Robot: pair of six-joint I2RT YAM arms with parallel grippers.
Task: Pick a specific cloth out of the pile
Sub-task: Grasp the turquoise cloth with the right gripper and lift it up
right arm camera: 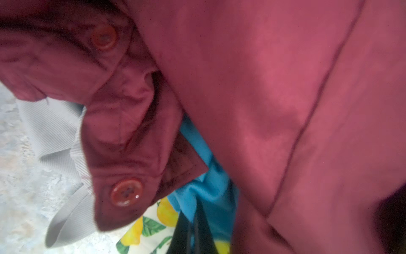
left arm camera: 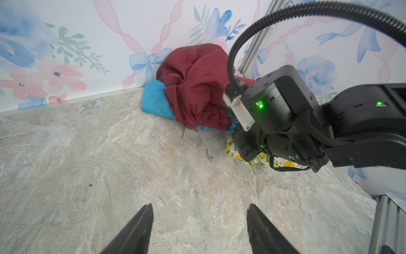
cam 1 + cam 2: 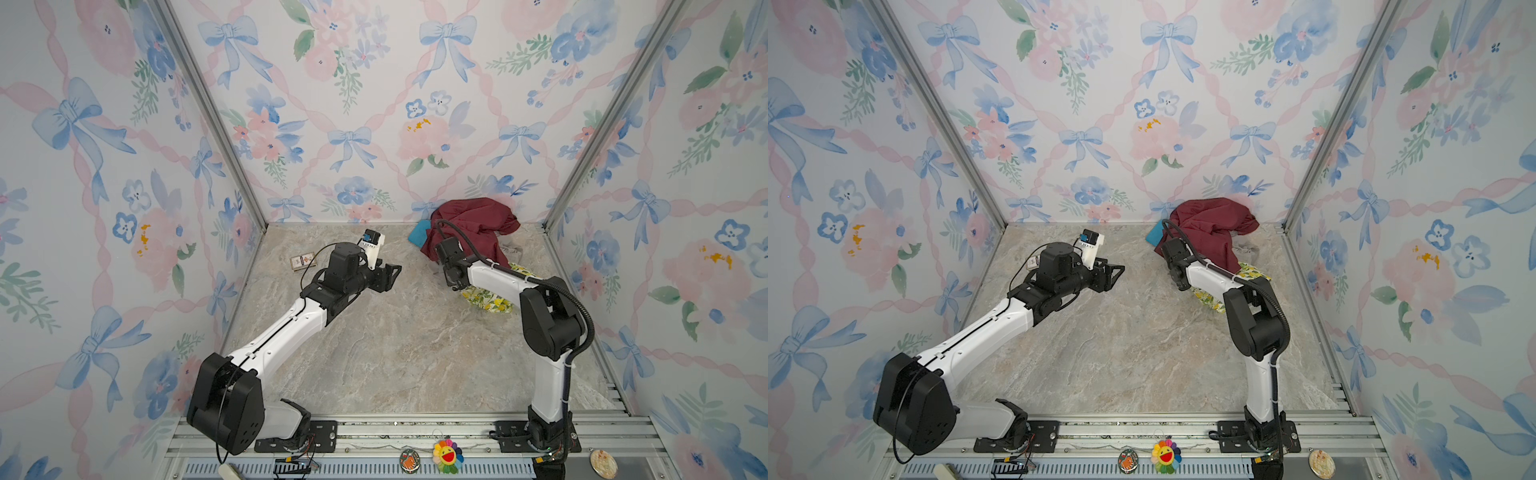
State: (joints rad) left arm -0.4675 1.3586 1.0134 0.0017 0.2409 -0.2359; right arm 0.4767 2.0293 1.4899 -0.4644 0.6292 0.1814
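The pile sits in the far right corner, topped by a large maroon cloth (image 3: 473, 228) (image 3: 1212, 226) (image 2: 197, 88) (image 1: 274, 88). The turquoise cloth (image 3: 417, 235) (image 3: 1155, 237) (image 2: 153, 99) (image 1: 211, 187) pokes out from under it on the left. In the right wrist view my right gripper (image 1: 192, 211) is shut on a fold of that cloth, beside the lemon-print cloth (image 1: 153, 231) (image 3: 490, 301). In both top views its fingers are hidden in the pile. My left gripper (image 3: 388, 276) (image 3: 1115, 274) (image 2: 200, 205) hangs open over bare table, left of the pile.
A grey piece (image 2: 204, 140) (image 1: 55, 132) lies at the pile's front edge. A small flat box (image 3: 302, 262) rests near the left wall behind the left arm. Floral walls close in the back and both sides. A metal rail (image 3: 415, 432) runs along the front.
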